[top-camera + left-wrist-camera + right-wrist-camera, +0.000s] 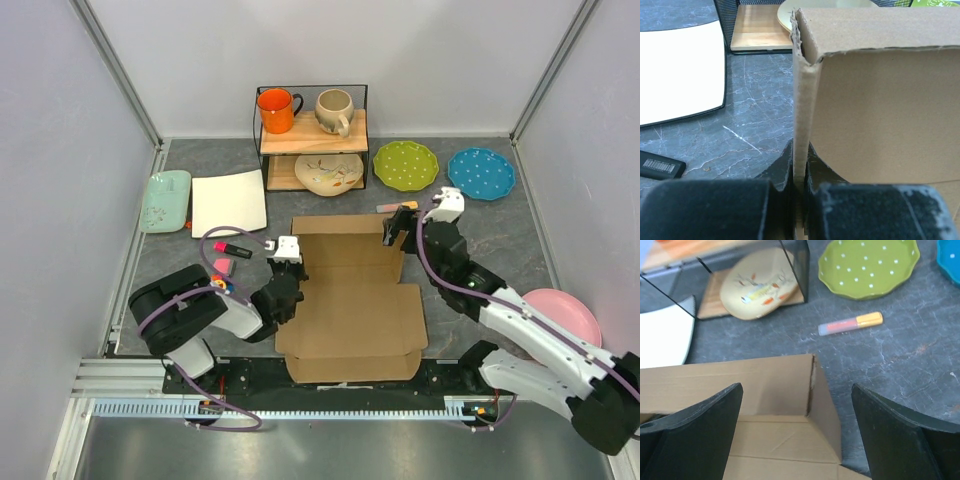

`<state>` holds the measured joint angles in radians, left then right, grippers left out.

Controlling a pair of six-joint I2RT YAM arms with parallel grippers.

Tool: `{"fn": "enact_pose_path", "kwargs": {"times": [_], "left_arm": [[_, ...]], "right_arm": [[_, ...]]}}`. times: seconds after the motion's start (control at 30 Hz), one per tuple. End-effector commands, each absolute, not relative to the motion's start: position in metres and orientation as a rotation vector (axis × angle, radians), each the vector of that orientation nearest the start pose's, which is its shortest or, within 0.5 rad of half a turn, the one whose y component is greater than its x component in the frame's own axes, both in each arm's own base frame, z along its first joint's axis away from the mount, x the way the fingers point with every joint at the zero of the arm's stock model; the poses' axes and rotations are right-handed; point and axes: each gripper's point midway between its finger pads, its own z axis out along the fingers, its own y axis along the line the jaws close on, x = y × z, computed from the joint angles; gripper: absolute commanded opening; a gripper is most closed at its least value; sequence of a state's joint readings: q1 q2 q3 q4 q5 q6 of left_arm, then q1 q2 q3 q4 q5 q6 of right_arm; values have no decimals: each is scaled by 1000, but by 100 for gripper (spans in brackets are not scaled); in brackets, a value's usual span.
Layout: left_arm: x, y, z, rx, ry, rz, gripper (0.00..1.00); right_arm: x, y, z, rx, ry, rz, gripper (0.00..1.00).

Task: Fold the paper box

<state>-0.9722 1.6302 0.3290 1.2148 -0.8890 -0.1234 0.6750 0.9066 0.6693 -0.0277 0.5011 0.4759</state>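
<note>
The paper box (352, 305) is brown corrugated cardboard in the middle of the table, its far walls raised and its near panel lying flat. My left gripper (287, 262) is shut on the box's upright left side wall (802, 110), which stands edge-on between the fingers (782, 167). My right gripper (398, 224) is open above the box's far right corner (812, 385), one finger (695, 425) over the box, the other (895, 425) over the table outside it.
A white square plate (229, 202) and a pale green tray (165, 200) lie far left. A wire shelf (311, 135) holds two mugs and a cream plate. Green (405, 165), blue (481, 173) and pink (570, 318) plates lie on the right. A lip-gloss tube (851, 323) lies behind the box.
</note>
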Motion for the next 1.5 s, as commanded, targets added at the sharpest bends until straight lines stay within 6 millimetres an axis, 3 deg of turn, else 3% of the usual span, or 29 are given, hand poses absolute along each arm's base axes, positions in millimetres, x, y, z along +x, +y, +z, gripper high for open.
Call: {"fn": "enact_pose_path", "kwargs": {"times": [0.0, 0.1, 0.27, 0.3, 0.33, 0.43, 0.5, 0.7, 0.8, 0.9, 1.03, 1.13, 1.27, 1.3, 1.47], "left_arm": [[297, -199, 91, 1, 1651, -89, 4], [294, -199, 91, 14, 1655, -101, 4], [286, -212, 93, 58, 1697, -193, 16], [283, -213, 89, 73, 1723, -204, 22], [278, -217, 89, 89, 1751, -247, 36], [267, -225, 93, 131, 1784, -329, 53], [261, -223, 99, 126, 1791, -366, 57], [237, -215, 142, 165, 1739, -506, 61], [217, -223, 168, 239, 1678, -650, 61], [208, -222, 192, 185, 1644, -756, 62], [208, -219, 232, 121, 1557, -822, 65], [213, -229, 257, 129, 1510, -853, 74], [233, -244, 247, 157, 1648, -849, 75], [230, -250, 247, 163, 1663, -920, 75], [251, -236, 231, 58, 1727, -1003, 75]], "right_arm": [[319, 164, 225, 179, 1814, 415, 97], [321, 162, 208, 173, 1850, 407, 95], [312, 156, 181, 163, 1887, 387, 91], [311, 156, 180, 159, 1887, 390, 91], [308, 155, 173, 149, 1900, 388, 91], [303, 153, 163, 142, 1914, 384, 89], [301, 151, 159, 143, 1916, 379, 88], [291, 145, 143, 133, 1937, 374, 88], [288, 144, 137, 134, 1948, 369, 88], [286, 143, 135, 134, 1955, 366, 88], [283, 142, 136, 126, 1957, 376, 88], [279, 142, 137, 118, 1959, 385, 87], [275, 142, 136, 110, 1967, 399, 87], [274, 144, 134, 105, 1974, 406, 87], [267, 142, 129, 104, 1985, 421, 87]]}}
